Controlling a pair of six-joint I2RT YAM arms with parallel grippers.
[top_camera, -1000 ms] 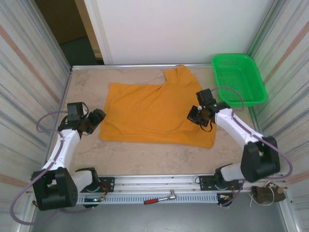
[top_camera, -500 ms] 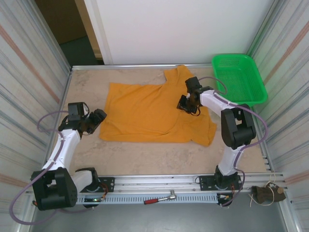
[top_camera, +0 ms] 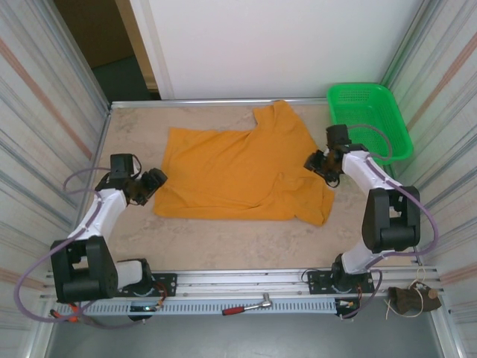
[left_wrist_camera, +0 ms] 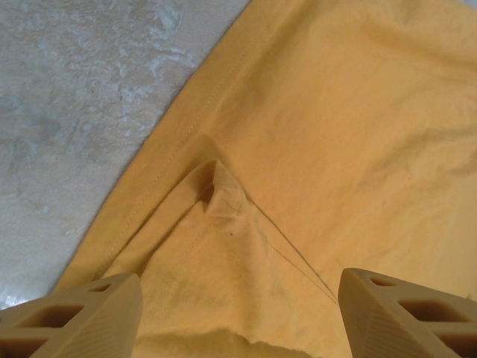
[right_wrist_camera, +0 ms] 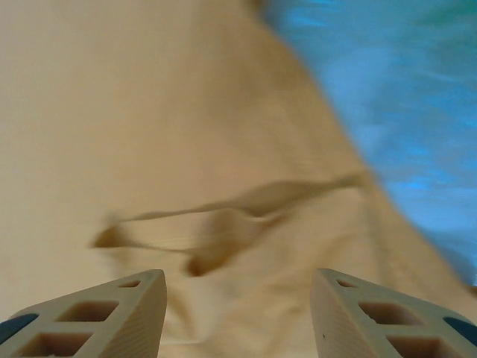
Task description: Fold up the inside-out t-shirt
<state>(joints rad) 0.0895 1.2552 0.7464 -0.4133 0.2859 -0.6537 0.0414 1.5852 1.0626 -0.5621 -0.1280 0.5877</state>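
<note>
The inside-out t-shirt (top_camera: 231,171) lies flat on the table, plain orange side up, one sleeve pointing to the back. My left gripper (top_camera: 153,183) hovers at the shirt's left edge. In the left wrist view it (left_wrist_camera: 238,321) stands open over the fabric (left_wrist_camera: 335,112), near a small pinched pucker (left_wrist_camera: 218,190) beside the hem seam. My right gripper (top_camera: 318,162) is at the shirt's right edge. The right wrist view shows it (right_wrist_camera: 238,313) open above a wrinkle (right_wrist_camera: 238,212) in the cloth (right_wrist_camera: 149,112), with nothing between its fingers.
A green basket (top_camera: 369,119) stands at the back right corner, close behind the right arm. Striped side walls hem the table in. A wrench (top_camera: 250,306) lies on the front rail. Bare tabletop (top_camera: 238,242) runs along the front of the shirt.
My right gripper swept from the shirt's lower right toward its middle, opened, and pulled back to the right edge. The left gripper edged slightly toward the back.
</note>
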